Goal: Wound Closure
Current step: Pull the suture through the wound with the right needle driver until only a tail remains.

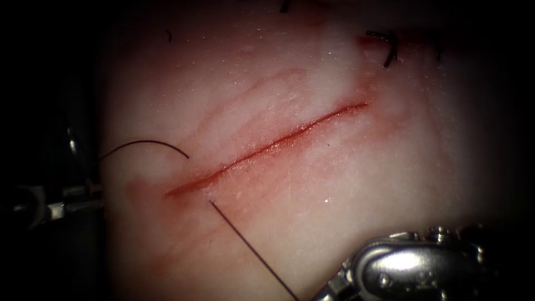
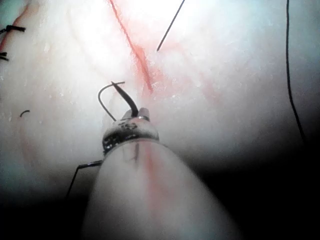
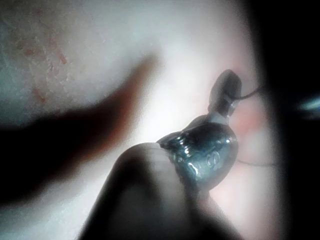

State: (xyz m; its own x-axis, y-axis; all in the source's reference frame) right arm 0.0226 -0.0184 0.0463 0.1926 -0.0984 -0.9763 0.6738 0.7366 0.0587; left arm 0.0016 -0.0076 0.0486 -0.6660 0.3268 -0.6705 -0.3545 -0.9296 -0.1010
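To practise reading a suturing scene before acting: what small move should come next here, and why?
Probably the left tool should draw the needle away from the cut, taking up slack. It holds the needle, out of the tissue, left of the cut; the right tool holds the thread entering the tissue right of the cut.

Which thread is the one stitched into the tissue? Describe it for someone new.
Find the red cut running diagonally across the tissue. Just right of its lower-left end, the thread leaves the tissue and runs to the right tool, shut on it. Unlike the short cut ends at upper right and the curved needle held by the left tool, it is one long straight line.
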